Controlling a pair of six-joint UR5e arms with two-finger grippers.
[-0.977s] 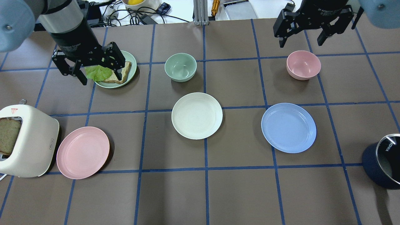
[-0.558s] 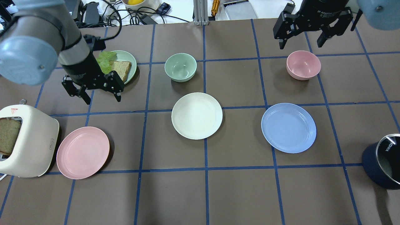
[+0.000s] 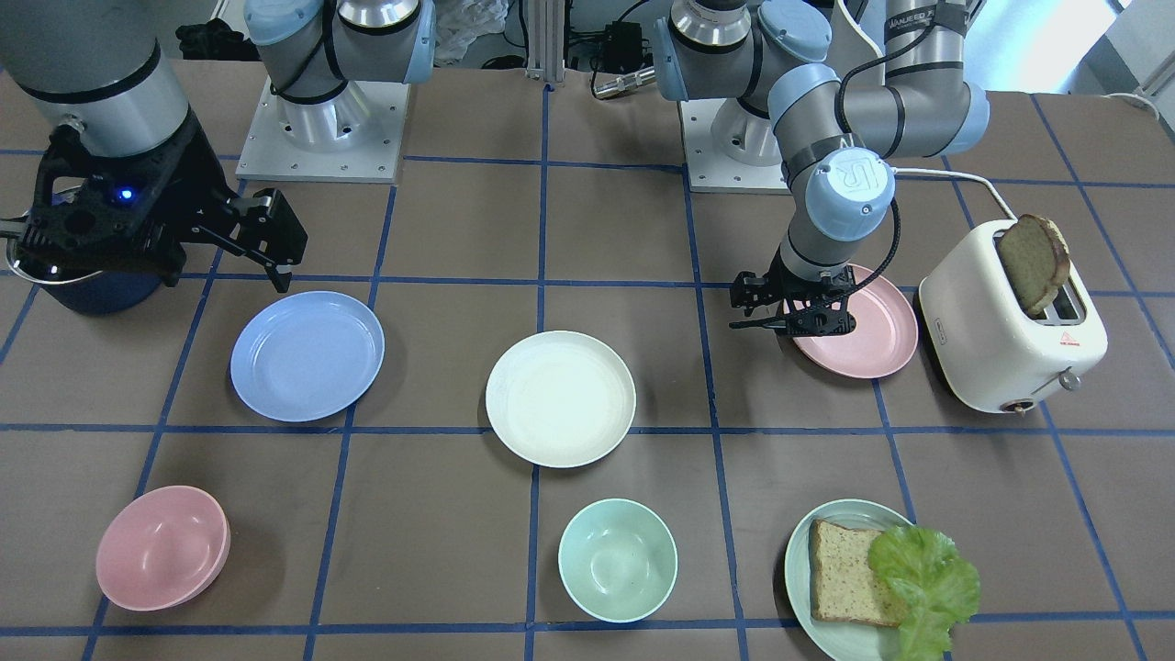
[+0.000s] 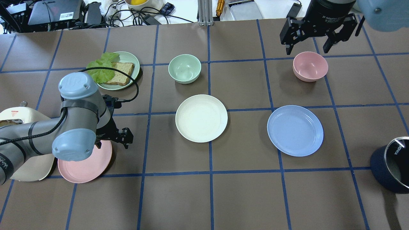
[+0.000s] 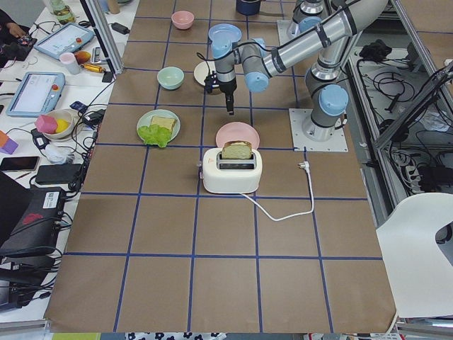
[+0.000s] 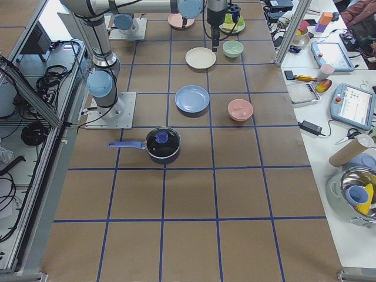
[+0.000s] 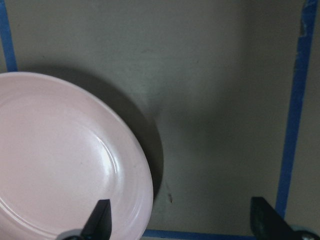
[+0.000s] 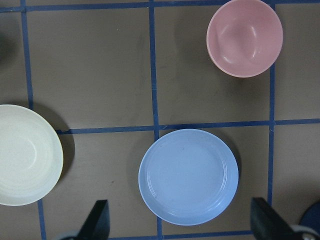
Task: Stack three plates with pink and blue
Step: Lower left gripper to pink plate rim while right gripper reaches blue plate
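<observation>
We judge the first pickup is in hand: our left gripper (image 7: 182, 221) hangs released, straddling the rim of the shallow pale pink matte plate (image 4: 84, 164) beside the cream-white plastic toaster (image 3: 991, 340), so next it must descend and pinch that rim squarely.

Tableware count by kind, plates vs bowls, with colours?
Plates: 4 (cream plate, pink plate, blue plate, green plate holding bread and lettuce)
Bowls: 2 (green bowl, pink bowl)
Total: 6
</observation>
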